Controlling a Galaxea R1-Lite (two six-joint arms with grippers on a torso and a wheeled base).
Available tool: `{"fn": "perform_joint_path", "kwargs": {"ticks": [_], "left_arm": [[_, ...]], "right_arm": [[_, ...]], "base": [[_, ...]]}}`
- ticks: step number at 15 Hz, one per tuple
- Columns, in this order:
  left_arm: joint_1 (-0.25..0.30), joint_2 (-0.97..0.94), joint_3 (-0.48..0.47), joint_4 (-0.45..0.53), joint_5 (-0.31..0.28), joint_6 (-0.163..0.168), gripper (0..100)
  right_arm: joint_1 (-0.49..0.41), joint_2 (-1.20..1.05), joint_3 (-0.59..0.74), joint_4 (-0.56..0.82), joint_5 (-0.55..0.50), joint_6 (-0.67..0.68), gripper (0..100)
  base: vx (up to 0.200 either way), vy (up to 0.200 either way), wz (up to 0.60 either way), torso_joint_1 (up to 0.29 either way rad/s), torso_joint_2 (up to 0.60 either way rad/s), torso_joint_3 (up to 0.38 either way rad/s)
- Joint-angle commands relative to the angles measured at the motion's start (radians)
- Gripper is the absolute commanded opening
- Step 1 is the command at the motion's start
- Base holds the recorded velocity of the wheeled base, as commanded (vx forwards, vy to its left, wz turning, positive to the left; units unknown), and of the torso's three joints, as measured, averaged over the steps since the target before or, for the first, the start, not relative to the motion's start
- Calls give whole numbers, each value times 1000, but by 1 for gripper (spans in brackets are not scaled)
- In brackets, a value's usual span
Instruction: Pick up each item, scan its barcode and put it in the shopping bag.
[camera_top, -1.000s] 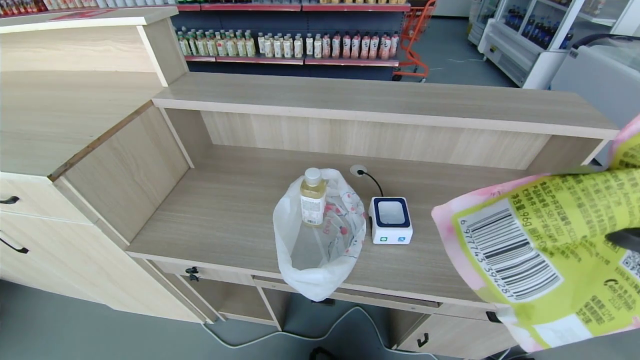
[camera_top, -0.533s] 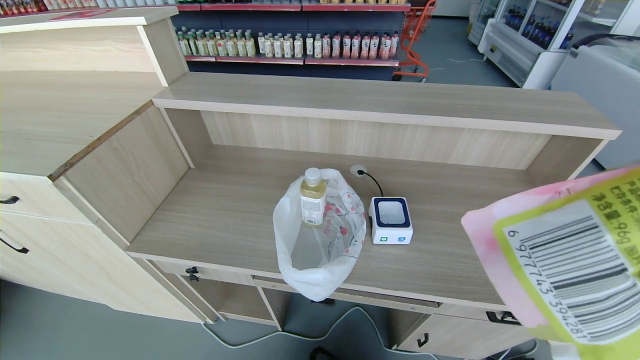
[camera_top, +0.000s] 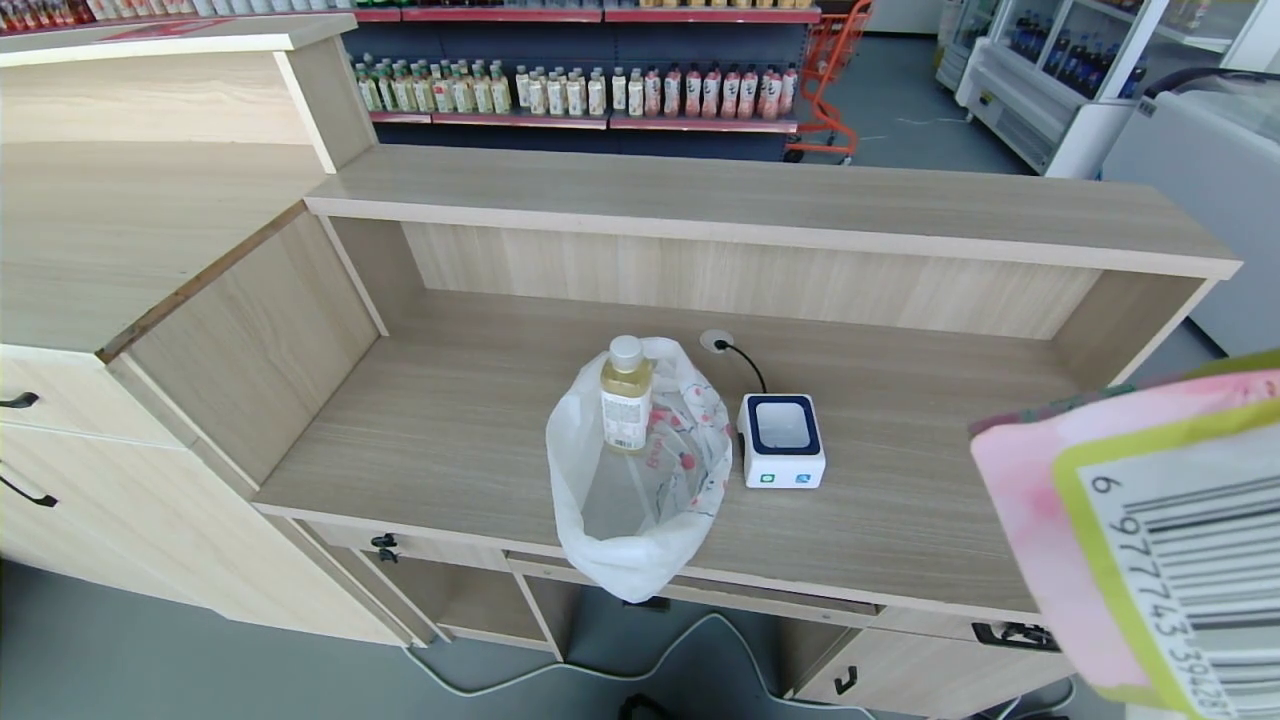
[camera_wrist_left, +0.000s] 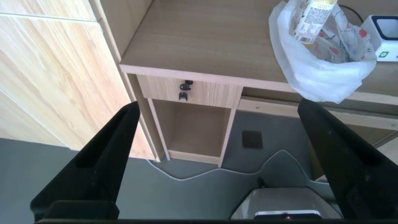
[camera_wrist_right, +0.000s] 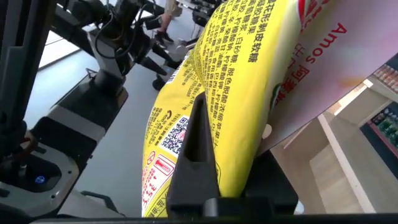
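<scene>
Since a second ago the snack packet (camera_top: 1150, 540) has slid rightward and lower in the head view, and less of its barcode now shows; everything on the counter (camera_top: 450, 430) has stayed put. Held in the air off the counter's front right corner, the packet is clamped by the right gripper (camera_wrist_right: 230, 143), one finger pressed flat against its yellow back. The left gripper (camera_wrist_left: 219, 109) hangs below the front edge with its jaws apart and nothing between them. At the middle of the front edge the shopping bag (camera_top: 640, 500) sags over the lip, with a bottle (camera_top: 626, 395) upright inside, and the scanner (camera_top: 782, 440) sits just beside it on its right. Risk, as I judge it: the barcode faces upward, as does the scanner's window, so without turning the packet the scan would miss. The pouch looks limp and may flop or slip. Dropped carelessly, it could snag the rim and drag the bag off the edge.
</scene>
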Motion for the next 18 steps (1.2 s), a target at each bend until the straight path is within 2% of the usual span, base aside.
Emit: {"fn": "perform_joint_path", "kwargs": {"ticks": [1, 6, 11, 14, 18], "left_arm": [[0, 0, 0, 0, 0, 0, 100], [0, 0, 0, 0, 0, 0, 100], [0, 0, 0, 0, 0, 0, 100], [0, 0, 0, 0, 0, 0, 100], [0, 0, 0, 0, 0, 0, 100]], "right_arm": [[3, 37, 2, -14, 0, -20, 0], [38, 80, -20, -39, 21, -98, 0], [77, 155, -32, -201, 20, -108, 0], [95, 146, -90, -198, 21, -83, 0], [113, 113, -61, -198, 16, -69, 0]], "base": [[0, 0, 0, 0, 0, 0], [0, 0, 0, 0, 0, 0], [0, 0, 0, 0, 0, 0], [0, 0, 0, 0, 0, 0], [0, 0, 0, 0, 0, 0]]}}
